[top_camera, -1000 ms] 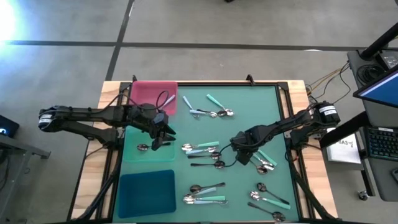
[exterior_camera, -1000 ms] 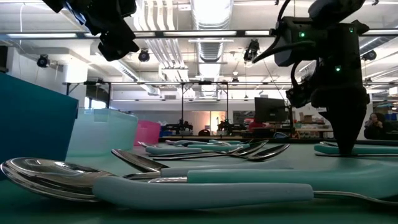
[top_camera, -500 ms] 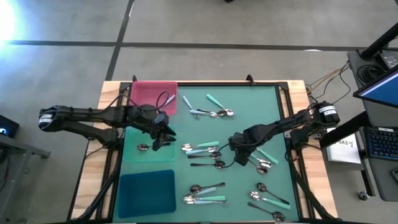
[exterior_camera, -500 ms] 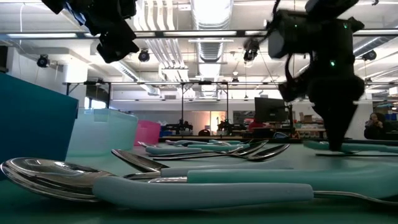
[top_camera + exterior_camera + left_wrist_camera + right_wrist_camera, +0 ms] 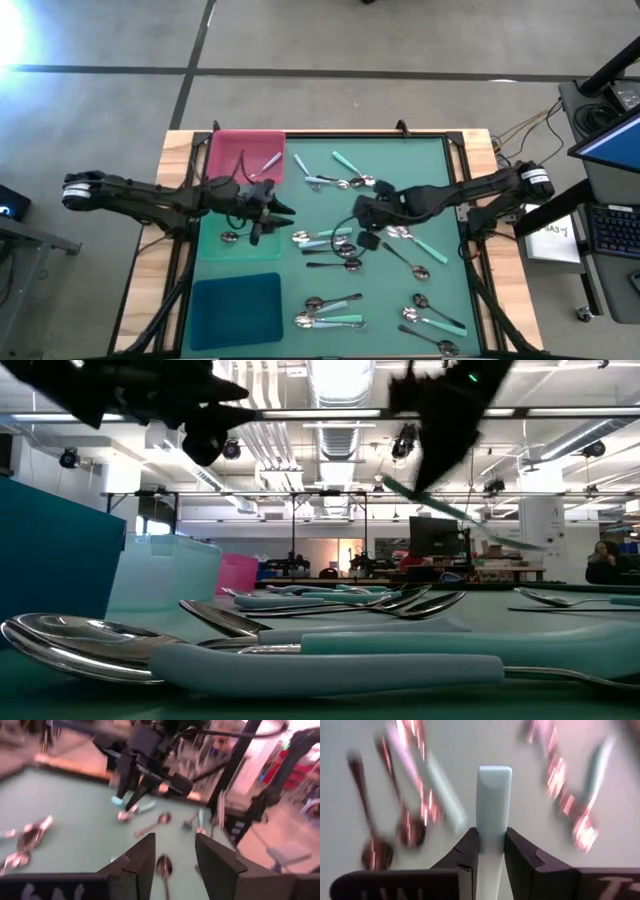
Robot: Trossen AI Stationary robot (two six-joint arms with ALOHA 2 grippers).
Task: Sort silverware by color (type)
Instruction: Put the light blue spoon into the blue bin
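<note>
Silverware lies scattered on the green mat [image 5: 455,180]: one cluster [image 5: 325,238] at the middle, others [image 5: 345,183] [image 5: 330,310] [image 5: 430,315] around it. Above the middle cluster my right gripper [image 5: 365,222] [image 5: 492,837] is shut on a mint-teal-handled utensil [image 5: 460,515]. My left gripper [image 5: 282,215] [image 5: 175,845] stands open, pointing almost level, over the right edge of the pale green tray [image 5: 215,255]. One spoon [image 5: 230,237] lies in that tray. A silver utensil [image 5: 270,160] lies in the pink tray [image 5: 235,150]. My right gripper pinches the utensil's teal handle [image 5: 492,820] between its two fingers, a little back from the handle's free end [image 5: 494,772], which sticks out past the fingertips. The fingers slant down from the table's right. The utensil is lifted clear and slants down toward the right.
A blue tray [image 5: 235,305] stands at the near left, in front of the pale one. Loose spoons [image 5: 420,245] lie all over the mat, also right under the right arm. Wooden table edges and a dark frame run along both sides.
My right gripper has taken hold of the teal-handled utensil on the mat and risen with it, going toward the table's left and far edge; the utensil now hangs clear of the mat. My left gripper has tipped up from pointing down to almost level.
</note>
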